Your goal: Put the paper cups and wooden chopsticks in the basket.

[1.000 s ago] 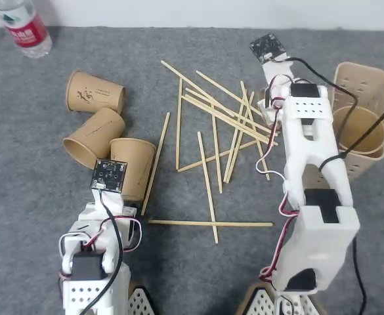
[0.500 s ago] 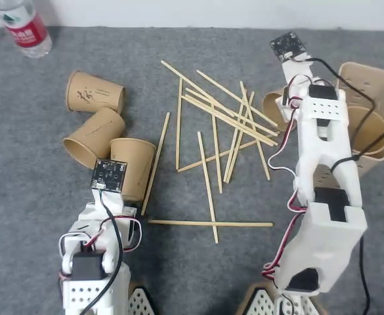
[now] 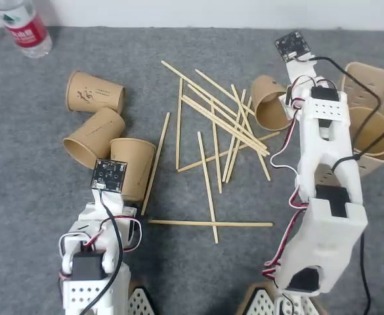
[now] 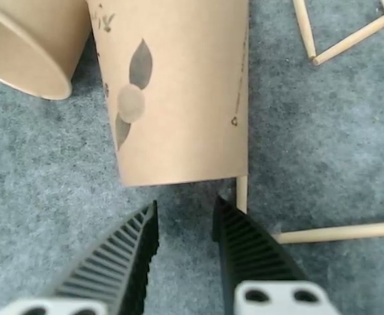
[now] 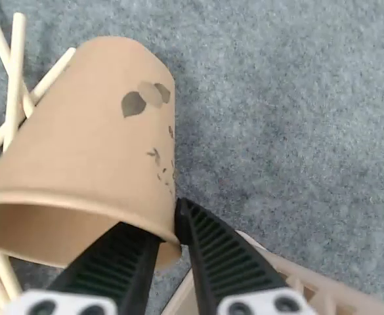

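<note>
Right hand closed on its cup over grey carpet.

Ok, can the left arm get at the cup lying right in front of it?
Probably yes: the left gripper hangs open just short of that paper cup, nothing between them. A chopstick lying along the cup's side might get nudged.

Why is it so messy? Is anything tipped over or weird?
Yes. Three brown paper cups lie tipped on their sides, and thin wooden chopsticks are scattered criss-cross in the middle. The right tool pinches one more tilted paper cup by its rim.
</note>
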